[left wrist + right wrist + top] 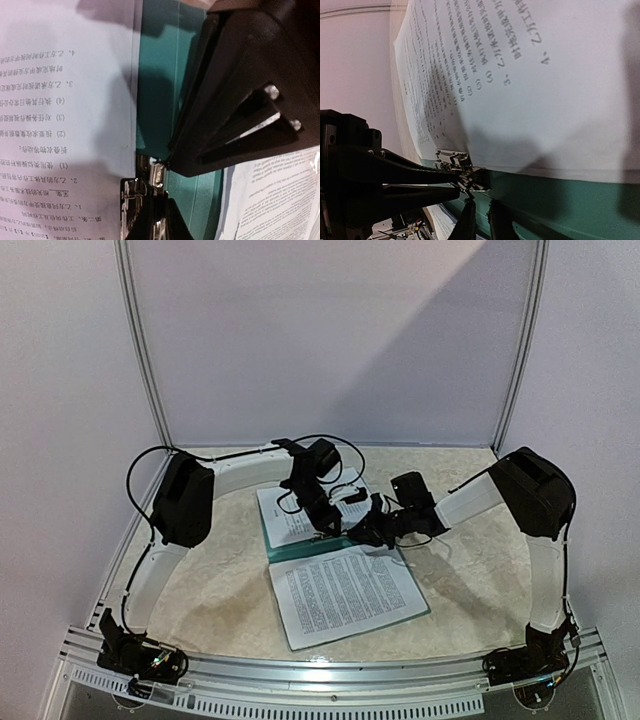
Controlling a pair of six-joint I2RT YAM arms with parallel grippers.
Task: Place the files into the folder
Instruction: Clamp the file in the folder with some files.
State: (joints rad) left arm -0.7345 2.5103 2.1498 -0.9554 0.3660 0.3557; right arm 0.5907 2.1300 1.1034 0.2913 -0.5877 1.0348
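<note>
The teal folder (292, 546) lies open in the middle of the table. One printed sheet of the files (288, 510) rests on its far half and another (345, 595) on its near half. My left gripper (328, 523) reaches down at the spine and is shut on the silver clip (159, 175). In the left wrist view the left gripper (160, 199) pinches the clip's lever beside the far sheet (65, 125). My right gripper (482, 202) hovers just next to the clip (452, 159). Its fingers stand a narrow gap apart with only teal folder (560, 210) between them.
White booth walls with metal corner posts (142, 350) close in the back and sides. An aluminium rail (330, 670) runs along the near edge between the arm bases. Black cables (340, 455) loop above the left wrist.
</note>
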